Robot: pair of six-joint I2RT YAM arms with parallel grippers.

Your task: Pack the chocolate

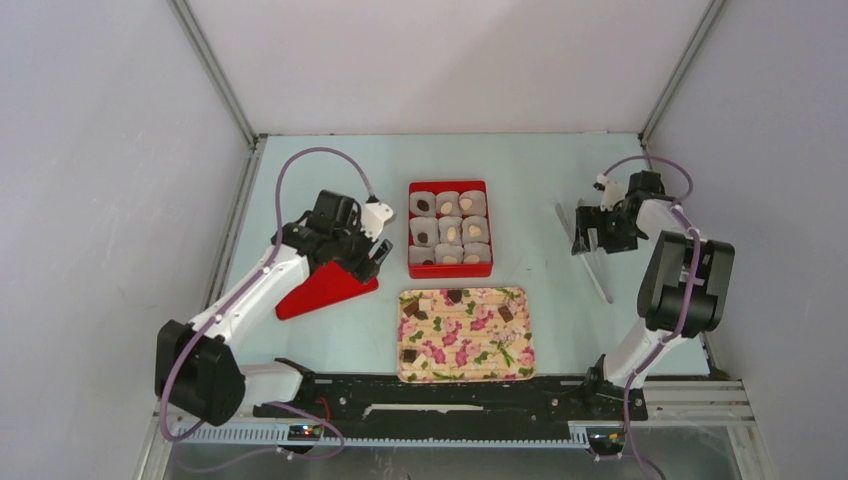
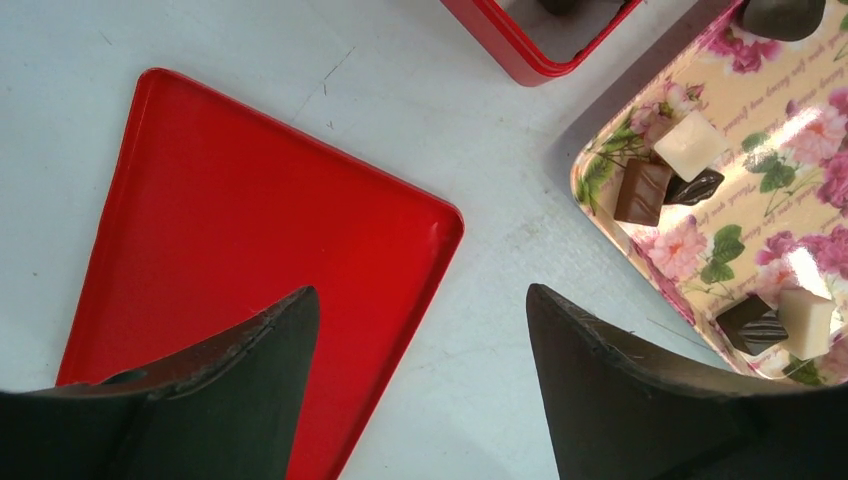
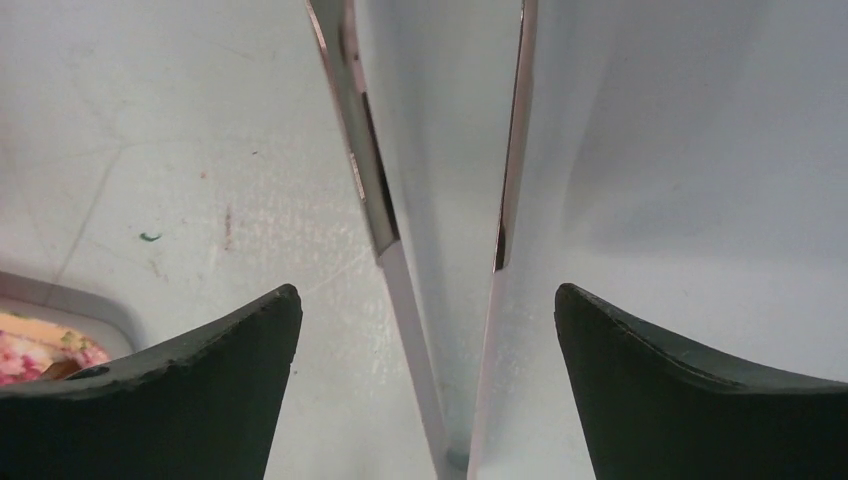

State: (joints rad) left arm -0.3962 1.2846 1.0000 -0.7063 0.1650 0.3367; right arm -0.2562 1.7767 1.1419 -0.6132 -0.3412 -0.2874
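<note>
The chocolate pieces lie partly in a red box [image 1: 449,228], in grey paper cups, both pale and dark. A few more lie on a floral tray [image 1: 465,345], such as a dark one [image 1: 505,313]. In the left wrist view the tray [image 2: 760,120] holds a white piece [image 2: 688,145], a brown piece [image 2: 642,192] and further pieces near its edge [image 2: 806,322]. My left gripper [image 1: 368,262] [image 2: 420,300] is open and empty above the right corner of a red lid [image 1: 325,290] [image 2: 230,230]. My right gripper [image 1: 588,236] [image 3: 428,290] is open, straddling metal tongs [image 1: 601,281] [image 3: 440,200] lying on the table.
The red box's corner [image 2: 540,40] shows at the top of the left wrist view. A corner of the floral tray [image 3: 40,345] shows at the left of the right wrist view. Grey walls enclose the table on three sides.
</note>
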